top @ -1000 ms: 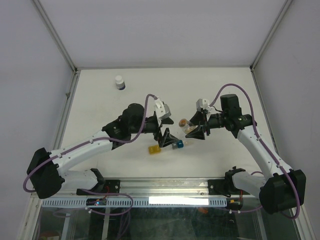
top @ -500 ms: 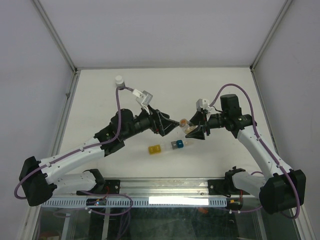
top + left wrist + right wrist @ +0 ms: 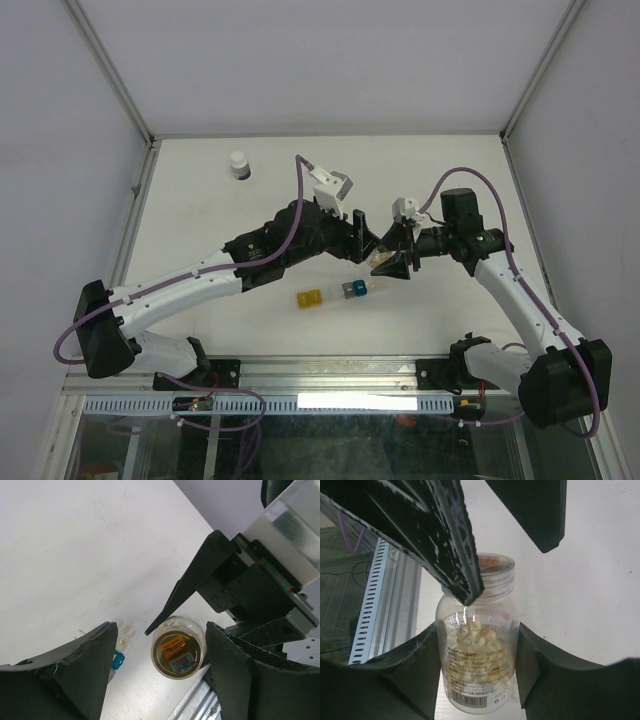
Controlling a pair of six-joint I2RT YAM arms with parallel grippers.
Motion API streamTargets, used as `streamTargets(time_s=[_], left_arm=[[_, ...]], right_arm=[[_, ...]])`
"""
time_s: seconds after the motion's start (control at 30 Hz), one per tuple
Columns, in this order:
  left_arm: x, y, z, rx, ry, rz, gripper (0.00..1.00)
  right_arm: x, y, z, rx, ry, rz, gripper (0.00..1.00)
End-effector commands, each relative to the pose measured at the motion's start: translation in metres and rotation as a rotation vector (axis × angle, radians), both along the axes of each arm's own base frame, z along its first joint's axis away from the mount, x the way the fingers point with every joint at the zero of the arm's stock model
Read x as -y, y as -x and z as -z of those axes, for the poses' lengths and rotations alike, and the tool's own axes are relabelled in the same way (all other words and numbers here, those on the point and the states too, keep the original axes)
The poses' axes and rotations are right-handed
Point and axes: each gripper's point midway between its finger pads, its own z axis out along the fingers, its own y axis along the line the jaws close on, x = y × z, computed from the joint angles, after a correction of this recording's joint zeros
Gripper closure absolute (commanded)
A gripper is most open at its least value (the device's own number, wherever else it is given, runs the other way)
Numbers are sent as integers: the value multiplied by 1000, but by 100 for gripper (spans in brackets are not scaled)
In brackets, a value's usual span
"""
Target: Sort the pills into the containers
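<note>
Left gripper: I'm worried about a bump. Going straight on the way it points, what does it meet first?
The lid of the clear vial, end-on between the left gripper's open jaws and held by the right gripper. How near it is I cannot tell.

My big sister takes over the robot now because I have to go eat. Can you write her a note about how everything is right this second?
Right tool: shut on the vial of pills.
Left tool: open, fingers on either side of the vial's cap, not gripping it.
Pillbox strip: on the table, on the near side of both tools, yellow cube at its left end.
Done: vial picked up.
Left: take the cap off, then tip pills into the cubes.
</note>
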Motion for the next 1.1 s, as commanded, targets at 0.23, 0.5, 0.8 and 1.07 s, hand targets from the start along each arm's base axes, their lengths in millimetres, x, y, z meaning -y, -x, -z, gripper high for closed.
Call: streamTargets(time_s=[0.23, 0.5, 0.8, 1.07], left_arm=[[13, 16, -15, 13, -12, 106, 45], [15, 25, -15, 0, -21, 150, 48], [24, 50, -7, 149, -105, 417, 71], [15, 88, 6, 735, -251, 938, 31]], right_arm=[[-2, -4, -15, 67, -31, -9, 100], [-2, -4, -16, 69, -32, -10, 100], [-2, -4, -16, 69, -33, -11, 100], [-2, -4, -17, 72, -33, -10, 100]])
